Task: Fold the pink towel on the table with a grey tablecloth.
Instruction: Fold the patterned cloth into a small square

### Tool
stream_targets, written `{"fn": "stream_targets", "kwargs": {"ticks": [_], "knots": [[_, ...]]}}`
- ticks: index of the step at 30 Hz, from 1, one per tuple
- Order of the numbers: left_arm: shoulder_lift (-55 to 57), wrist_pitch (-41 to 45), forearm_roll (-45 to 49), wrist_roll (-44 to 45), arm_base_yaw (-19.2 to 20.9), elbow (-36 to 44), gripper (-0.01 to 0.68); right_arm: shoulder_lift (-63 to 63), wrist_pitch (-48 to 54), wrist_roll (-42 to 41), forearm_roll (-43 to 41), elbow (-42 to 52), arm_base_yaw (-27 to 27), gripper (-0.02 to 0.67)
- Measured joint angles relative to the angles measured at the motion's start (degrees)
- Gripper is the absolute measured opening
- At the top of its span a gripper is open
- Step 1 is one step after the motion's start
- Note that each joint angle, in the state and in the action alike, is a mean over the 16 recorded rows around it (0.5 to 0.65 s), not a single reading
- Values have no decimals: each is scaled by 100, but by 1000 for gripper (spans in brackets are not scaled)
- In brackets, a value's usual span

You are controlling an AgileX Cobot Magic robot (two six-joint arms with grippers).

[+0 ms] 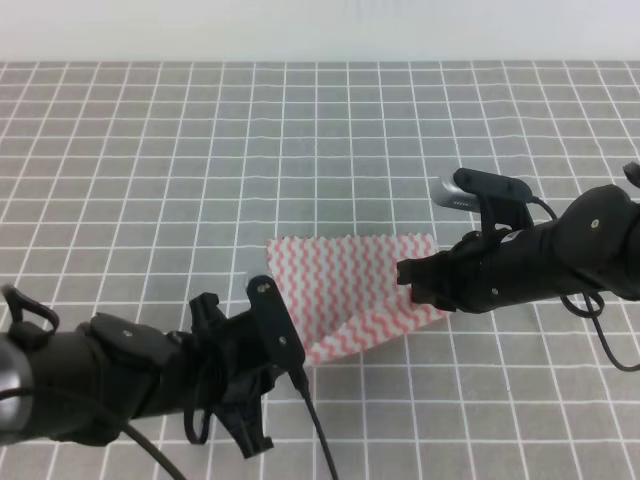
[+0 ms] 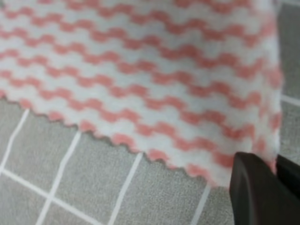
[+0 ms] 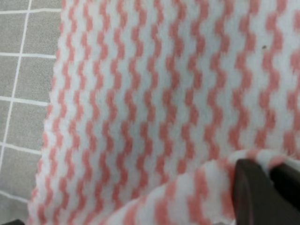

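Both claws, left claw (image 1: 300,357) and right claw (image 1: 408,277), pinch the pink towel (image 1: 345,290) at opposite near corners.

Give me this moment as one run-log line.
stage: both corners pinched | left tool: shut on pink towel, near-left corner | right tool: shut on right edge, fold bunched | grey tablecloth: towel mostly flat

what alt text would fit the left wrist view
Close-up of the towel, white with pink zigzag stripes, with its scalloped edge running diagonally across the grey tablecloth and its white grid lines. At the lower right, the dark left tool pinches the towel's corner.
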Motion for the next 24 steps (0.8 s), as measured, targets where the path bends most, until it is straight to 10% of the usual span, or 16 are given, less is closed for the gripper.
{"fn": "stream_targets", "kwargs": {"ticks": [24], "knots": [[264, -263, -1444, -93, 62, -548, -3, 61, -40, -1, 8, -11, -101, -13]]}}
